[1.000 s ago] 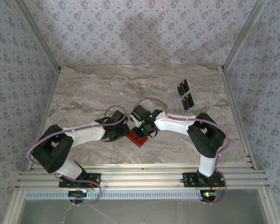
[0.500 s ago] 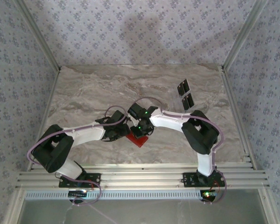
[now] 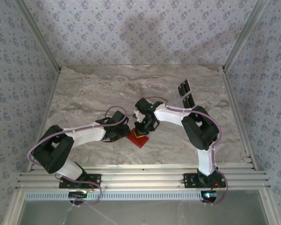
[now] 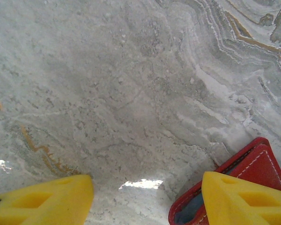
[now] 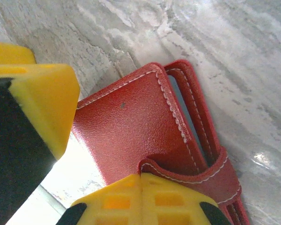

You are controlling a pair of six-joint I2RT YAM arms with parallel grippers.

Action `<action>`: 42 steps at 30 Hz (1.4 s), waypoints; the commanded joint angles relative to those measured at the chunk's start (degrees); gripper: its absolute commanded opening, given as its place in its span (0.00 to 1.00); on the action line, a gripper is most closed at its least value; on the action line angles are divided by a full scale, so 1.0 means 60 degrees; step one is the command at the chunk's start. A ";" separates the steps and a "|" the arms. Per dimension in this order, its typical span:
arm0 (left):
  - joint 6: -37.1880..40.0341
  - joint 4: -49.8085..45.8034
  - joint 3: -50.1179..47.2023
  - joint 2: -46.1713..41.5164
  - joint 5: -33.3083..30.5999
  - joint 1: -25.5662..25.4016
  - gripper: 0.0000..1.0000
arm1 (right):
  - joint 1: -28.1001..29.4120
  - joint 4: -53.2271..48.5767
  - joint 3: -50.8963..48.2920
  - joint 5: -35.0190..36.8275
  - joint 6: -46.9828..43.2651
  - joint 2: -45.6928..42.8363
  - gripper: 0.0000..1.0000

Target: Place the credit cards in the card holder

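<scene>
Card holder [image 5: 131,122] is lying folded, slightly agape, on the marble table [image 3: 93,93] between the two arms; credit cards [image 3: 189,101] are lying well apart, toward the far right; right gripper [image 5: 140,180] is resting its clenched fingertips against the flap edge beside the snap strap [image 5: 210,173], though whether leather is pinched cannot be told; left gripper [image 4: 147,187] is standing with jaws apart, one finger over the holder's corner; the holder is probably light, soft and springy, the flap edge offering the best purchase while the corner is pinned.
</scene>
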 commanded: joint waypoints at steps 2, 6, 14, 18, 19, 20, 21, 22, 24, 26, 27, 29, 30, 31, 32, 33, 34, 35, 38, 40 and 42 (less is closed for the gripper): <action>0.0041 0.1018 -0.0328 0.0550 0.0756 -0.0001 0.66 | -0.0187 -0.0979 -0.0523 0.1791 0.0377 0.1561 0.00; 0.0079 0.0934 -0.0364 0.0344 0.0749 0.0040 0.67 | -0.0123 -0.1237 -0.0286 0.1915 0.0377 0.1876 0.00; 0.0392 0.0510 -0.0310 -0.0243 0.0727 0.0399 0.71 | -0.0083 -0.0960 0.0348 0.1477 0.0655 0.0889 0.09; 0.0774 0.0152 -0.0097 -0.0833 0.0726 0.1059 0.75 | -0.0070 -0.0521 0.1351 0.0940 0.0782 0.0519 0.19; 0.0938 0.0001 0.0050 -0.0962 0.0740 0.1256 0.77 | -0.0063 -0.0407 0.1671 0.0838 0.0836 0.0446 0.24; 0.1056 -0.0212 0.0203 -0.1081 0.0739 0.1434 0.78 | -0.0077 -0.0309 0.1924 0.0772 0.0869 0.0362 0.29; 0.1205 -0.0378 0.0357 -0.1239 0.0716 0.1595 0.79 | -0.0086 -0.0141 0.2173 0.0685 0.0917 0.0235 0.36; 0.1348 -0.0549 0.0527 -0.1400 0.0705 0.1776 0.80 | -0.0107 -0.0019 0.2398 0.0591 0.1010 0.0088 0.42; 0.1615 -0.0942 0.0877 -0.1680 0.0675 0.2100 0.82 | -0.0157 0.0017 0.2721 0.0449 0.1119 -0.0253 0.51; 0.1865 -0.1370 0.1229 -0.1942 0.0683 0.2396 0.85 | -0.0258 0.0019 0.2871 0.0415 0.1218 -0.0738 0.58; 0.2012 -0.1586 0.1424 -0.2101 0.0656 0.2510 0.86 | -0.0345 0.0023 0.2852 0.0476 0.1237 -0.1072 0.63; 0.2390 -0.2081 0.1871 -0.2354 0.0457 0.2730 0.90 | -0.0587 0.0021 0.2691 0.0687 0.1233 -0.1841 0.78; 0.2607 -0.2409 0.2125 -0.2474 0.0244 0.2831 0.92 | -0.0739 0.0017 0.2574 0.0909 0.1194 -0.2296 0.86; 0.2881 -0.2675 0.2390 -0.2573 -0.0018 0.2937 0.94 | -0.0909 0.0012 0.2388 0.1209 0.1135 -0.2788 0.98; 0.3131 -0.2902 0.2622 -0.2639 -0.0266 0.3016 0.95 | -0.1066 0.0015 0.2201 0.1449 0.1065 -0.3226 1.00; 0.3392 -0.3131 0.2881 -0.2709 -0.0593 0.3115 0.96 | -0.1282 -0.0048 0.1977 0.1826 0.1043 -0.3733 1.00; 0.3673 -0.3273 0.3079 -0.2776 -0.0960 0.3228 0.98 | -0.1524 -0.0119 0.1734 0.2253 0.0951 -0.4210 1.00; 0.3903 -0.3346 0.3215 -0.2821 -0.1304 0.3305 1.00 | -0.1832 -0.0186 0.1555 0.2589 0.0864 -0.4588 1.00; 0.4876 -0.3316 0.3482 -0.2851 -0.2737 0.3629 1.00 | -0.2886 -0.0263 0.0753 0.3648 0.0637 -0.5740 1.00; 0.5997 -0.2230 0.3007 -0.3044 -0.3922 0.3667 1.00 | -0.3739 -0.0203 0.0119 0.4750 0.0482 -0.6351 1.00; 0.7433 -0.0678 0.2208 -0.3253 -0.4711 0.3675 1.00 | -0.4510 0.0448 -0.0773 0.5910 0.0394 -0.6880 1.00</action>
